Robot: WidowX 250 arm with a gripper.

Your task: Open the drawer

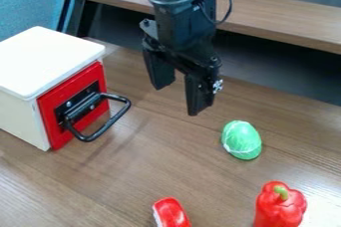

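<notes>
Black loop handle (114, 121) on red drawer front (59, 97): lower left of black two-finger tool (178, 98) in view. Fingers wide apart, their spread roughly crosswise to the handle's outer bar.

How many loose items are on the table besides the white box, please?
3: the green oval item right of centre, the red pepper at the lower right, and the red-and-white item at the bottom edge. Others could hide behind the box.
</notes>
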